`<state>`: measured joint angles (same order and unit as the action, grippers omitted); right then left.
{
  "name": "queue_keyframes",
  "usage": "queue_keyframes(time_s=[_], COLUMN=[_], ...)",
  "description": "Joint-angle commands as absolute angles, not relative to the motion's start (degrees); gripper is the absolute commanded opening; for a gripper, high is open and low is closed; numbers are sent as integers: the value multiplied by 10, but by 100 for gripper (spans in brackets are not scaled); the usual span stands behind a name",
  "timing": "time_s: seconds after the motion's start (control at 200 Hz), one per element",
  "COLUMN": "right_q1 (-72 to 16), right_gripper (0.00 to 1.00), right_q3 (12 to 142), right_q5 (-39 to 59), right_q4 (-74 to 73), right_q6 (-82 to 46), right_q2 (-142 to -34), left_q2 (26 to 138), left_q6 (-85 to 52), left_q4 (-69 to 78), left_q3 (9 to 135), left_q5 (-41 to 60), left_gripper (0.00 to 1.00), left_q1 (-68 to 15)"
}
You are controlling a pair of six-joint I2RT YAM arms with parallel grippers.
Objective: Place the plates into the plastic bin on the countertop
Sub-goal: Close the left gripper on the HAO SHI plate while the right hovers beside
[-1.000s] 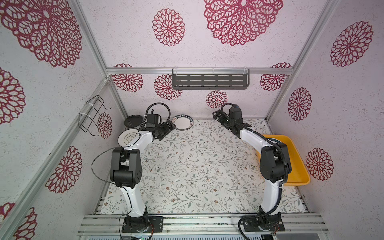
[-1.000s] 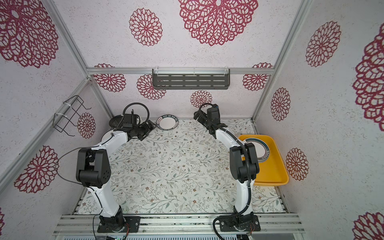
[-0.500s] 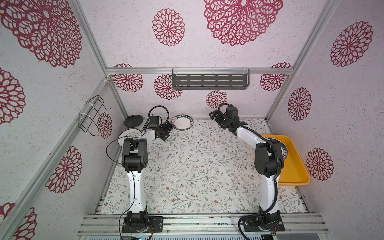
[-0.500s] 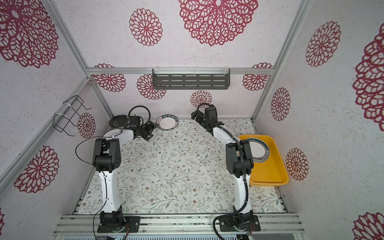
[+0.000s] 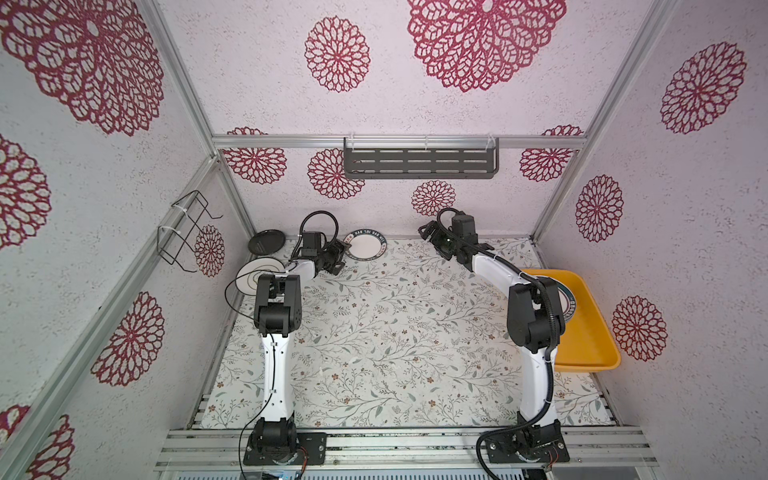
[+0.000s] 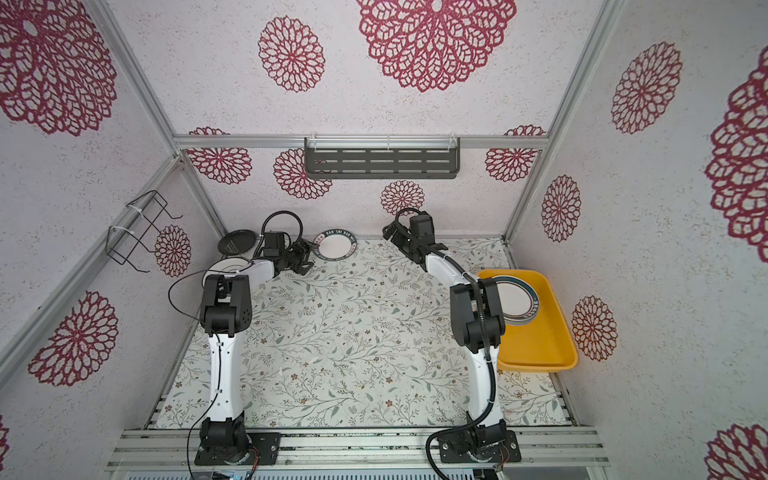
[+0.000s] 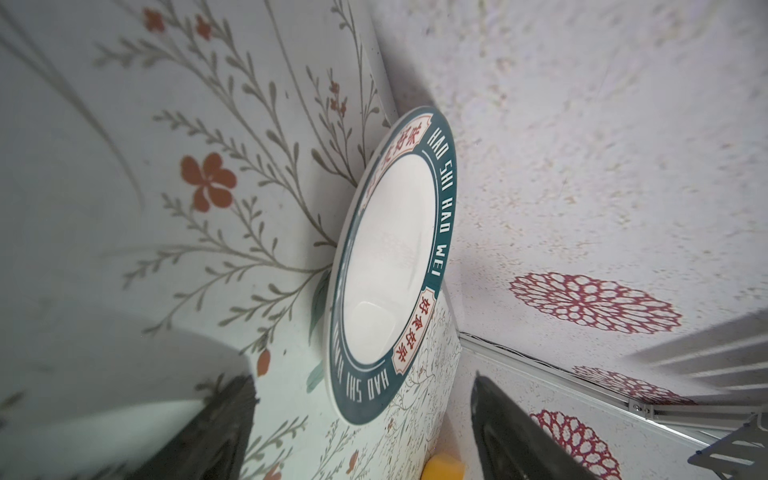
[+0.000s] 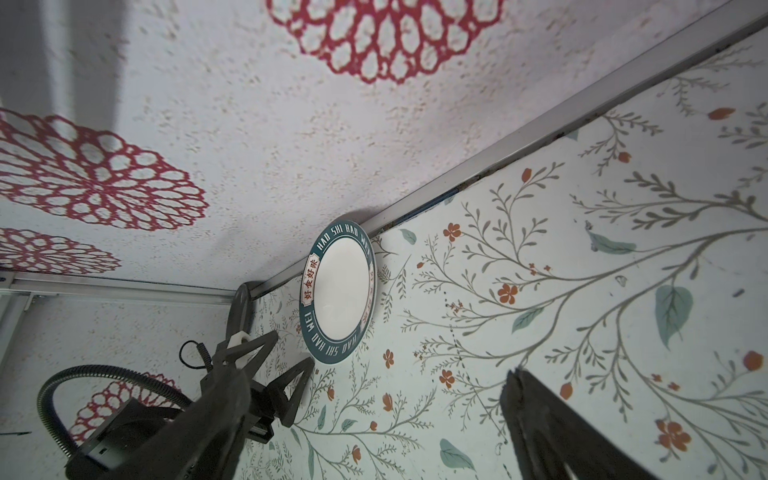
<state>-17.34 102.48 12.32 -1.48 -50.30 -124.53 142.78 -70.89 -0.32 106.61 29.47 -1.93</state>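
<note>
A white plate with a dark teal lettered rim [image 5: 365,245] [image 6: 335,246] [image 7: 390,266] [image 8: 338,291] lies by the back wall. My left gripper [image 5: 340,258] [image 6: 308,257] [image 7: 361,432] [image 8: 291,349] is open, its fingers either side of the plate's near rim. A small black plate [image 5: 266,241] [image 6: 237,241] and a line-motif plate [image 5: 251,278] [image 6: 224,266] sit at the back left. The yellow bin [image 5: 590,332] [image 6: 540,345] holds stacked teal-rimmed plates [image 6: 517,301]. My right gripper [image 5: 430,239] [image 6: 395,241] [image 8: 374,436] hovers open and empty, right of the teal plate.
A dark grey slotted shelf [image 5: 419,162] hangs on the back wall, and a black wire rack [image 5: 187,232] on the left wall. The leafy countertop [image 5: 395,332] spreads between both arms. The back wall stands right behind the plate.
My left arm's elbow has swung inward and its jaws have narrowed a little around the teal plate's rim. My right gripper has barely moved near the back wall.
</note>
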Motion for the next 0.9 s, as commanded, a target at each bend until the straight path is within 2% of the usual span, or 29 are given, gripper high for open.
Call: queue_keyframes(time_s=[0.0,0.605,0.896], right_q1=[-171,-170,-167], right_gripper=[99,99,99], right_q3=[1048,1043,1046], right_q5=[130,93,95], right_q4=[-25,18,16], right_q6=[-517,-506,-515], right_q2=[-1245,-1223,-1228], left_q2=[1461,1534,1517], left_q6=[-734,-765,-763], left_q4=[9,18,40], left_q3=[1080,1142,1115], left_q5=[284,292,290], left_gripper=[81,44,13], left_q1=[-16,-20,-20])
